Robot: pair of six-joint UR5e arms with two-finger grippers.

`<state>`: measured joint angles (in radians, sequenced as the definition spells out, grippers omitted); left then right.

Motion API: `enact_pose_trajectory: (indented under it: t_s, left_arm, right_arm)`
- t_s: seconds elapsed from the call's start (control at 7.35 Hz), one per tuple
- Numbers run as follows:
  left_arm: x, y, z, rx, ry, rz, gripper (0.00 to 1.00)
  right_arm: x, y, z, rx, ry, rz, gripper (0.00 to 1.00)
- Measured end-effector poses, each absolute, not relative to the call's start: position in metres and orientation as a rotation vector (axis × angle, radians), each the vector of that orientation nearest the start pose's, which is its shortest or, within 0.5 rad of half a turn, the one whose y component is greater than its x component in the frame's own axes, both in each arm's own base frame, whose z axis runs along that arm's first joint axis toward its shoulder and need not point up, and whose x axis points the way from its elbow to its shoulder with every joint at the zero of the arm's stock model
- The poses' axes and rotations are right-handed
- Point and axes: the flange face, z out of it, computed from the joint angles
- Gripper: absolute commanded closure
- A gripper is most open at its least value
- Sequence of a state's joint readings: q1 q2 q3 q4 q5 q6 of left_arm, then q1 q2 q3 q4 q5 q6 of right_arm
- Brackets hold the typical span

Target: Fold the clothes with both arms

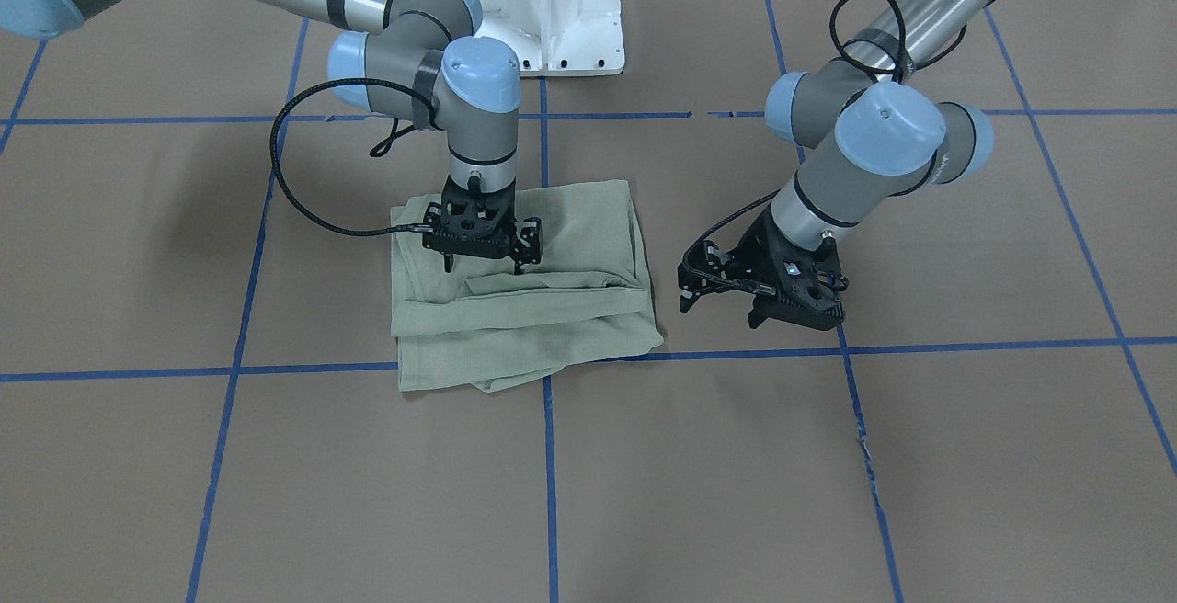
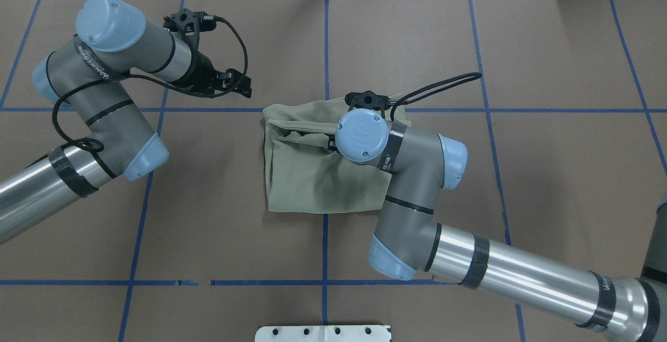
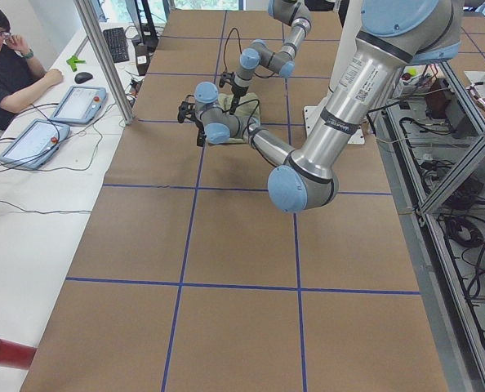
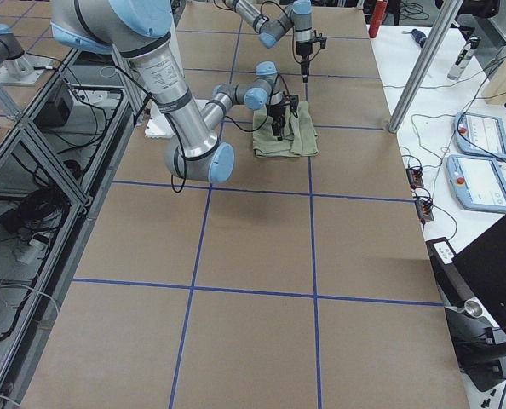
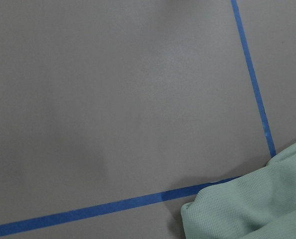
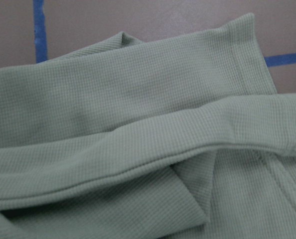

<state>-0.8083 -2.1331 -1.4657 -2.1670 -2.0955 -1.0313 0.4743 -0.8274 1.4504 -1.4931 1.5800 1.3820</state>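
Note:
The pale sage-green shirt (image 1: 552, 309) lies folded into a rough rectangle on the brown table and also shows in the overhead view (image 2: 307, 175). My right gripper (image 1: 484, 265) hangs straight down over the shirt's back half, fingers apart, holding nothing. Its wrist hides it from overhead. The right wrist view shows mostly layered folds and a hem of the shirt (image 6: 138, 99). My left gripper (image 1: 722, 309) is open and empty, tilted, low over bare table beside the shirt (image 2: 237, 84). The left wrist view shows one shirt corner (image 5: 257, 209).
Blue tape lines (image 1: 549, 456) divide the brown table into squares. The white pedestal (image 1: 552, 5) stands at the robot's side. An operator (image 3: 6, 65) sits with tablets (image 3: 77, 102) on a white bench along the table's far edge.

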Motion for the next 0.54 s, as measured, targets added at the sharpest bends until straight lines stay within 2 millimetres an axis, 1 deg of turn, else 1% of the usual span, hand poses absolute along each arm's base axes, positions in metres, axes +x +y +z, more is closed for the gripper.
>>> enact_pose_trajectory:
  t_s: [0.14,0.27,0.41,0.54]
  left_arm:
    - [0.425,-0.565,0.304,0.269,1.097,0.034,0.00]
    - [0.425,-0.565,0.304,0.269,1.098,0.033,0.00]
    - [0.424,-0.565,0.304,0.269,1.099,0.033,0.00]
    - [0.424,-0.565,0.303,0.269,1.100,0.031,0.00]
  right_arm:
    - [-0.600,-0.488,0.262,0.231,-0.636,0.285,0.00]
    - [-0.589,-0.520,0.269,0.245,-0.602,0.296,0.00]
    - [-0.572,-0.550,0.277,0.259,-0.571,0.304,0.00]
    - [-0.550,-0.580,0.283,0.278,-0.543,0.306,0.00]
